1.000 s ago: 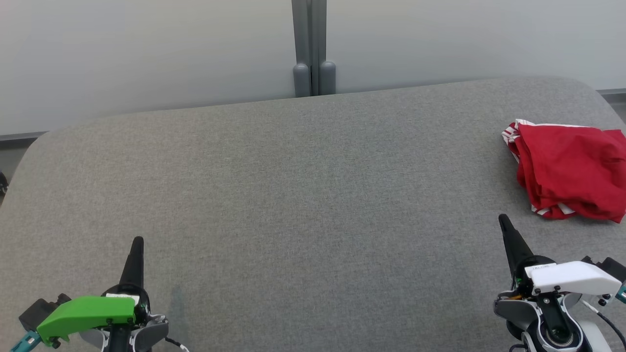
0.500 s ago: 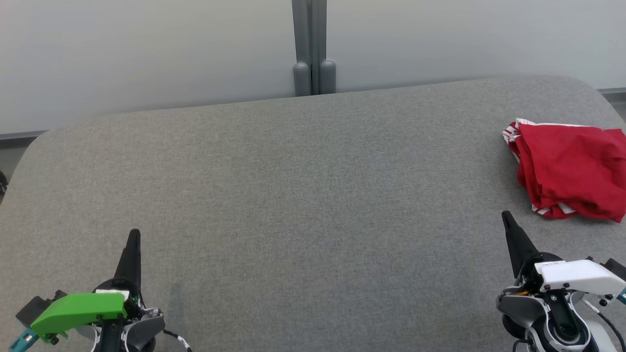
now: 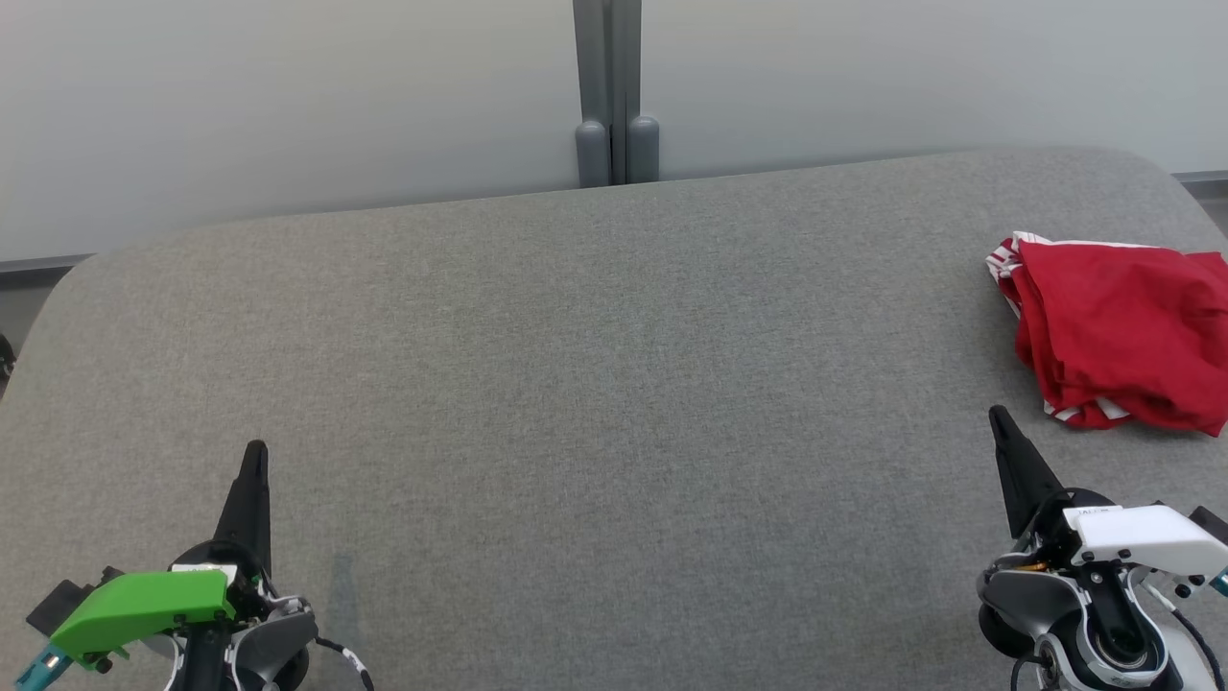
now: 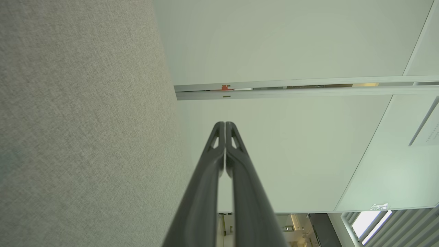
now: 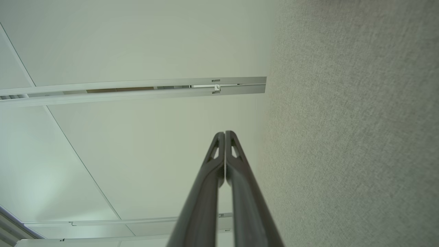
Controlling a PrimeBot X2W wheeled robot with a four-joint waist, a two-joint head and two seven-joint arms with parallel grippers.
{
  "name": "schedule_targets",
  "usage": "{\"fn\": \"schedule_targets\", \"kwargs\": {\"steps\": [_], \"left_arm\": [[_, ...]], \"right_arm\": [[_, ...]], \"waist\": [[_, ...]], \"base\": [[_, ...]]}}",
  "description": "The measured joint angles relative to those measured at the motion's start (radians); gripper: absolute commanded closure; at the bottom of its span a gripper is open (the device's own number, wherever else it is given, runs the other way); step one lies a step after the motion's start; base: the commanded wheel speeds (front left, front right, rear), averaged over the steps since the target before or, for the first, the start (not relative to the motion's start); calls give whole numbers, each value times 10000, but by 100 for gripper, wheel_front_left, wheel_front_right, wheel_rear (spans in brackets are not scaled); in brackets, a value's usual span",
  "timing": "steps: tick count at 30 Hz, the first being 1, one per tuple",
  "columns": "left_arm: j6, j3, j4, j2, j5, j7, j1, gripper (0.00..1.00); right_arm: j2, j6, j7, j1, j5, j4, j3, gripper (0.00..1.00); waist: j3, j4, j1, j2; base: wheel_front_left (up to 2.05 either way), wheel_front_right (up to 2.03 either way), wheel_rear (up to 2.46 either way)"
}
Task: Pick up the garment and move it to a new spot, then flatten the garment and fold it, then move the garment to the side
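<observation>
Much open table (image 3: 576, 384) lies left of garment (image 3: 1118, 331).

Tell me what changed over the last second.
The left gripper drifted slightly to the robot's left and the right gripper slightly to its right, both tips edging up the head view. Both stayed shut and empty; nothing was grasped or released. The folded red garment lies unmoved at the right of the grey table.

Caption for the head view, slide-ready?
Red garment folded at the grey table's right end; right gripper close by, left gripper far off, both shut.
</observation>
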Motion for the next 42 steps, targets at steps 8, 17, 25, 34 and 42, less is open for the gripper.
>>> {"fn": "schedule_targets", "kwargs": {"steps": [8, 17, 25, 34, 42], "left_arm": [[0, 0, 0, 0, -2, 2, 0, 100], [0, 0, 0, 0, -2, 2, 0, 100], [0, 0, -2, 0, -2, 2, 0, 100], [0, 0, -2, 0, -2, 2, 0, 100], [0, 0, -2, 0, -2, 2, 0, 100]], "right_arm": [[15, 0, 23, -7, -2, 0, -25, 100], [33, 0, 29, -8, -12, 0, -52, 100], [50, 0, 40, -9, -25, 0, -75, 100], [75, 0, 73, -11, -54, 0, -98, 100], [90, 0, 86, -12, -71, 0, -117, 100]], "waist": [[0, 0, 0, 0], [0, 0, 0, 0], [0, 0, 0, 0], [0, 0, 0, 0], [0, 0, 0, 0]], "base": [[0, 0, 0], [0, 0, 0], [0, 0, 0], [0, 0, 0], [0, 0, 0]]}}
